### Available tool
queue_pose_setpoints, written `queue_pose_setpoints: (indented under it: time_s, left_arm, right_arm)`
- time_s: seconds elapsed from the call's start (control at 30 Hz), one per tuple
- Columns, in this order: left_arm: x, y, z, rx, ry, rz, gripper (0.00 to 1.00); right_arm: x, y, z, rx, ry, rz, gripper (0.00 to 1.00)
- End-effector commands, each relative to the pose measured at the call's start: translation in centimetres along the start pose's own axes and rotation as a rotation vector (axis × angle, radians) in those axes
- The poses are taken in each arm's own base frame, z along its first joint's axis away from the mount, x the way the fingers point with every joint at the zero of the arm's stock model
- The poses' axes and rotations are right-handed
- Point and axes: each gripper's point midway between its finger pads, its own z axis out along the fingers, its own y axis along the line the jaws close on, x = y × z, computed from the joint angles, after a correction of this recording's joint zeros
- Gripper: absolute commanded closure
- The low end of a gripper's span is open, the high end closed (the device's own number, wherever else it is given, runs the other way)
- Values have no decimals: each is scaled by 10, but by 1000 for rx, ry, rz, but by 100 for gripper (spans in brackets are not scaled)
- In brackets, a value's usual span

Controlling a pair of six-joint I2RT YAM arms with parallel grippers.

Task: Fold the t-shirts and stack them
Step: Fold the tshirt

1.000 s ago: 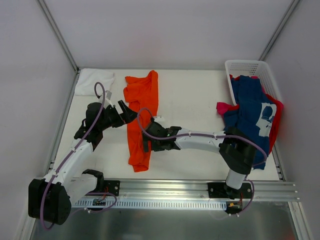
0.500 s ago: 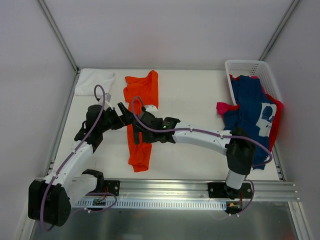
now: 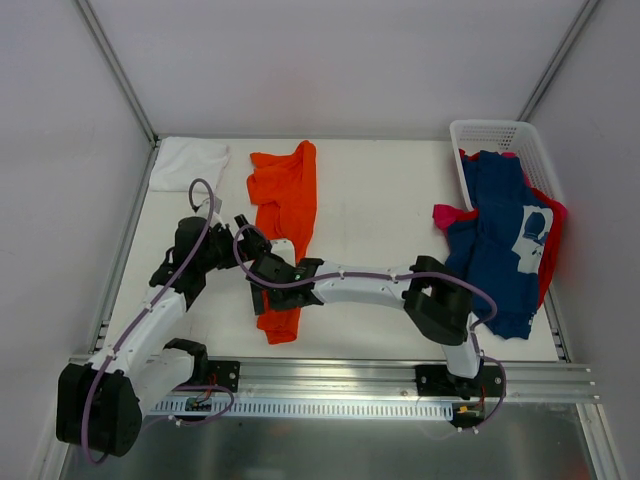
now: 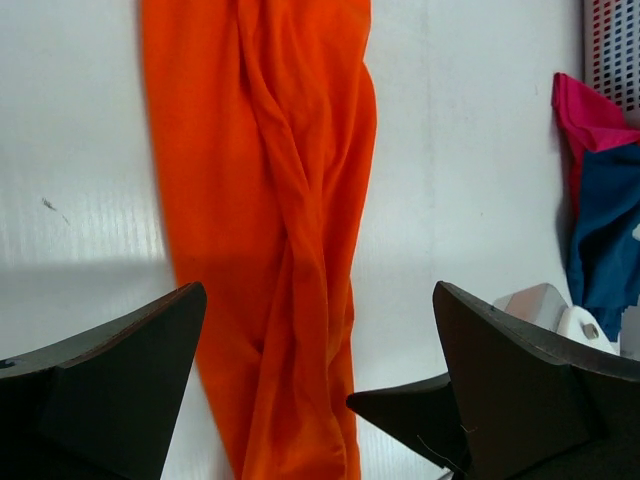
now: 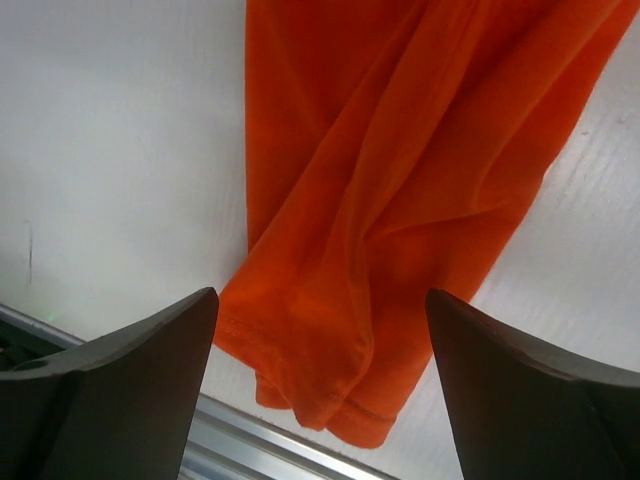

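Orange t-shirt (image 3: 285, 190) middle hidden beneath right gripper (image 5: 321, 292), pink-red t-shirt (image 3: 447, 214) mostly covered

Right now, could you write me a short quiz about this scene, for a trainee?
1. True or false: the right gripper is shut on the orange shirt.
2. Where is the navy shirt? A) under the orange shirt B) spilling out of the basket C) spread flat at the middle of the table
3. Fill in: the shirt at the table's far left corner is ____.
Key: 1 false, the right gripper is open above the orange shirt; 2 B; 3 white, the white shirt.
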Motion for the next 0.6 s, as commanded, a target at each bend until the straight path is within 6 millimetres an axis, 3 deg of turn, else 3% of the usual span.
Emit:
queue_pose_setpoints:
  time_s: [0.0, 0.23, 0.3, 0.37, 0.43, 0.47, 0.57]
  left_arm:
    - [-13, -19, -4, 76, -54, 15, 1]
    - [-15, -16, -9, 70, -80, 26, 1]
    - [-16, -13, -10, 56, -87, 29, 1]
    - [-17, -11, -12, 50, -97, 34, 1]
    - [-17, -8, -13, 38, -101, 33, 1]
    - [-18, -8, -13, 37, -101, 33, 1]
    - [-17, -5, -12, 28, -99, 30, 1]
  right_arm:
    - [3, 31, 2, -81, 25, -3, 11]
    - [11, 37, 15, -84, 48, -11, 21]
    - [11, 38, 16, -86, 49, -12, 33]
    - [11, 38, 16, -87, 50, -16, 52]
    - [13, 36, 16, -80, 52, -22, 90]
    - [11, 35, 16, -72, 48, -17, 99]
    - [11, 28, 15, -53, 42, -22, 100]
